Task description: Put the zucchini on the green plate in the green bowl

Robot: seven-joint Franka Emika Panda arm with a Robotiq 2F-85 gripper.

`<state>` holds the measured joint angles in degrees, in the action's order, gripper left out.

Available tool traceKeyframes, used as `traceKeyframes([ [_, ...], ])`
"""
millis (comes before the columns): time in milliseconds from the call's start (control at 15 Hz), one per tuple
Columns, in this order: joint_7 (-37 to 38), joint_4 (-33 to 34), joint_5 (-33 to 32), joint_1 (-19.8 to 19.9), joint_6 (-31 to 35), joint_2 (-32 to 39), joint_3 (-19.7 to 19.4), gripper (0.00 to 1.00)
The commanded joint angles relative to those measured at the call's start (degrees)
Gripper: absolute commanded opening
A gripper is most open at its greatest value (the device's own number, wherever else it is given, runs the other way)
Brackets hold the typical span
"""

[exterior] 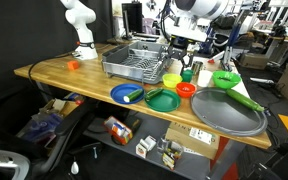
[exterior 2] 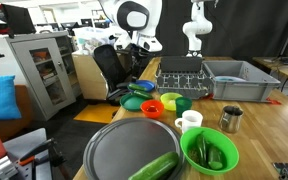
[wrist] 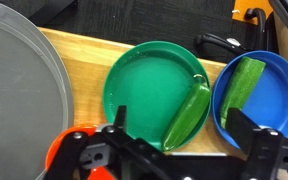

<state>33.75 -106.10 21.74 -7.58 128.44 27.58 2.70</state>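
In the wrist view the dark green zucchini (wrist: 189, 115) lies tilted on the right part of the green plate (wrist: 144, 85), its lower end at the plate's rim. My gripper (wrist: 184, 130) is open and empty, hovering above with one finger on each side of the zucchini. In an exterior view the gripper (exterior: 187, 62) hangs above the green plate (exterior: 162, 100). The lime-green bowl (exterior: 225, 79) stands apart from it, beyond the red bowl, and shows close up in an exterior view (exterior 2: 209, 150) with some green pieces inside.
A blue plate (wrist: 264, 100) with a paler green piece (wrist: 242, 85) touches the green plate. The large grey tray (wrist: 19, 90) and a red-orange bowl (wrist: 69, 150) lie on the other side. A dish rack (exterior: 139, 60) stands behind. A white cup (exterior 2: 189, 121) and metal cup (exterior 2: 230, 119) sit near the bowl.
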Motion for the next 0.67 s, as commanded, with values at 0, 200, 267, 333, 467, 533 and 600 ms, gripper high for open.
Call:
traceKeyframes([
  [0,0.1,0.1,0.0,0.0,-0.2,0.0,0.0,1.0],
  [200,0.7,2.4,0.3,-0.6,-0.9,3.0,0.8,1.0],
  [267,0.6,3.0,0.6,-1.0,-0.3,4.2,1.2,1.0],
  [333,0.8,3.7,1.0,-1.5,1.8,5.7,1.6,1.0],
  [467,4.3,5.8,1.8,-2.9,5.5,9.5,1.7,1.0],
  [533,6.2,7.0,1.8,-3.5,6.6,11.2,1.6,1.0],
  [600,8.7,8.1,1.6,-4.3,8.3,13.1,1.2,1.0],
])
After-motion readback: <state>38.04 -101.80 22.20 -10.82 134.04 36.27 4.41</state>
